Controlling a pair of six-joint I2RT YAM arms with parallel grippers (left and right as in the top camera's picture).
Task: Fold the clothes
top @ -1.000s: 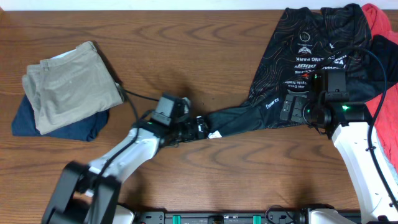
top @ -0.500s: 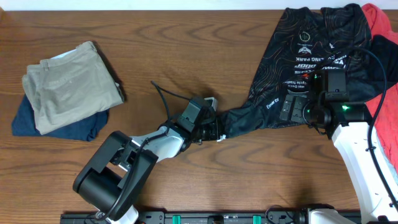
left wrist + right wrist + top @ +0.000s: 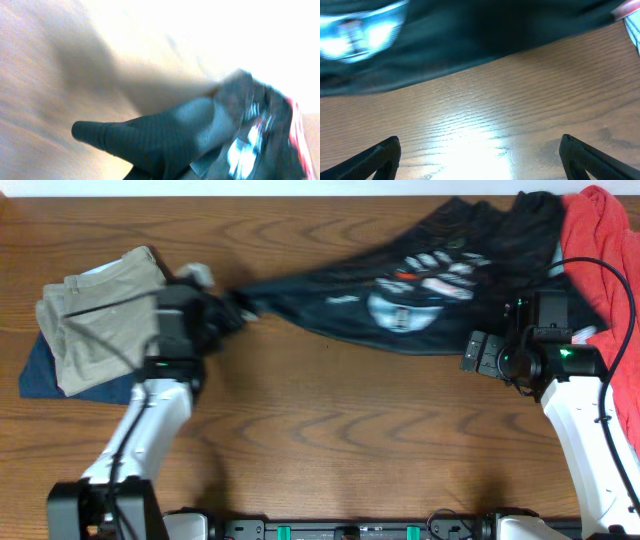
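The black jersey (image 3: pixel 400 295) with white logos is stretched in a long band across the back of the table, blurred by motion. Its left tip is pinched in my left gripper (image 3: pixel 230 304), which is shut on it beside the khaki trousers. In the left wrist view a dark ribbed sleeve (image 3: pixel 165 137) fills the lower frame and hides the jaws. My right gripper (image 3: pixel 478 354) hangs just in front of the jersey's right part. In the right wrist view that gripper (image 3: pixel 480 155) stands open over bare wood, the jersey (image 3: pixel 470 35) lying beyond its fingertips (image 3: pixel 377 159).
Khaki trousers (image 3: pixel 100 315) lie folded on a navy garment (image 3: pixel 60 375) at the left, right next to my left gripper. A red garment (image 3: pixel 600 250) lies at the back right corner, partly under the jersey's edge.
My left gripper shut on the jersey's sleeve near the table's middle, then swung left and back, dragging the jersey out into a stretched band. The right arm barely moved.
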